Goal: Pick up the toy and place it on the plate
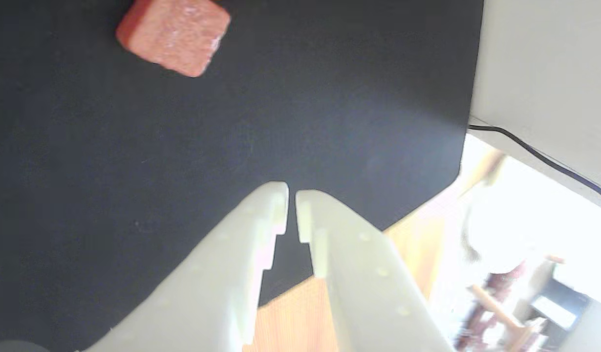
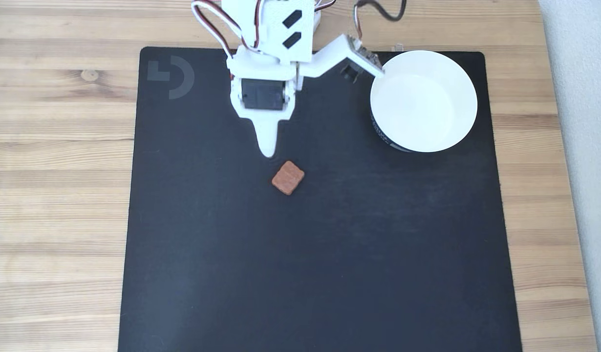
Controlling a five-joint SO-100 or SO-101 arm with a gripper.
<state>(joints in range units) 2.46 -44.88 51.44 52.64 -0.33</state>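
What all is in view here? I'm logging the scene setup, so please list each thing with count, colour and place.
toy: one, reddish-brown, on the mat just below the gripper tip in the fixed view.
plate: one, white with a dark outer band, upper right of the mat, empty.
mat: one, black, covering most of the table.
table: one, light wood, under the mat.
cable: one, dark, at right in the wrist view.
gripper: one, white, nearly shut, holding nothing, above the toy in the fixed view.

A grey logo [image 2: 170, 77] — no letters — marks the black mat [image 2: 330, 269].
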